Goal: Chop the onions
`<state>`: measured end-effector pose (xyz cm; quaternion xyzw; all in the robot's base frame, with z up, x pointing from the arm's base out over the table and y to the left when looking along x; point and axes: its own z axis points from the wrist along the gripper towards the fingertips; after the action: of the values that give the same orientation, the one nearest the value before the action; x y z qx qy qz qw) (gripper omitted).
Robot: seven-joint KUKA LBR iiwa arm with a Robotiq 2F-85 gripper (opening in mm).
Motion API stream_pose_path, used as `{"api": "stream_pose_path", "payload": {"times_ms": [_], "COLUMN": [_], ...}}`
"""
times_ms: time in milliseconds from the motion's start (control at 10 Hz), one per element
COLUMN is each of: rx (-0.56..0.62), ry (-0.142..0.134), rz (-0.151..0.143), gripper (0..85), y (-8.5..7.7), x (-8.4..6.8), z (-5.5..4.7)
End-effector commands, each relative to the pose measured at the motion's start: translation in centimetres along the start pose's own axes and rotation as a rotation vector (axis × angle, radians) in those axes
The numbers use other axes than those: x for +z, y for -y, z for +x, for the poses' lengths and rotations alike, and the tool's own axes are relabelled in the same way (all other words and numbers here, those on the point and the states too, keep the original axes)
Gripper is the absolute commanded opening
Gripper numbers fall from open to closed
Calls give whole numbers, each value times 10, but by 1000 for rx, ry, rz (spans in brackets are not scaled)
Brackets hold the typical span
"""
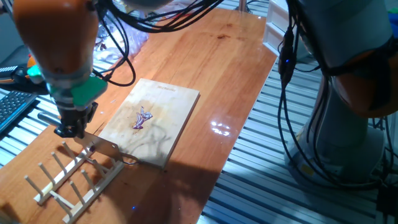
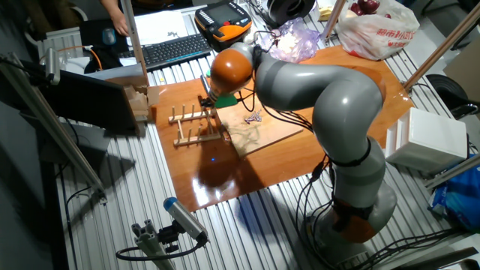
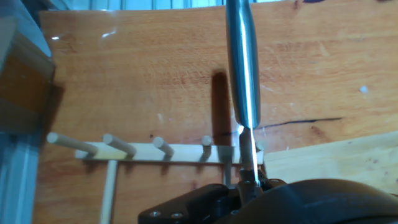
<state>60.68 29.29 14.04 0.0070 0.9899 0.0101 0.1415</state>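
From where I stand, the gripper (image 1: 73,127) hangs over the near end of the wooden peg rack (image 1: 71,174), and a knife (image 1: 102,147) sticks out from under it, its blade lying flat-ish toward the corner of the cutting board (image 1: 155,118). In the hand view the knife (image 3: 242,74) runs straight away from the fingers, a shiny steel length with its narrow end caught between them, so I take the pincer to be clamped on the knife, though the fingertips themselves are mostly hidden by the dark body of the hand. The onions (image 1: 142,118) sit as a small purple cluster near the middle of the board, well apart from the blade; from the other fixed view they show as a little purple patch (image 2: 253,117) just beside the orange wrist. The step in hand looks to me like setting the knife into the rack, and the onions are already cut into slivers. To do it well, I would lower the knife so that the blade goes between the upright pegs, since it lies right among them and could snag and twist in the grip. Then open the gripper and leave the knife in the rack.
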Motion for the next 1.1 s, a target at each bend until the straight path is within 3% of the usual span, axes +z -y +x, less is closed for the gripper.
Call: {"api": "stream_pose_path", "payload": {"times_ms": [0, 800, 1000], "rx": [-10, 5, 16], "ry": [3, -21, -11], "rz": [8, 0, -2], "gripper": [0, 0, 0], "y": [1, -7, -10], "x": [1, 2, 6], "z": [0, 7, 13]}}
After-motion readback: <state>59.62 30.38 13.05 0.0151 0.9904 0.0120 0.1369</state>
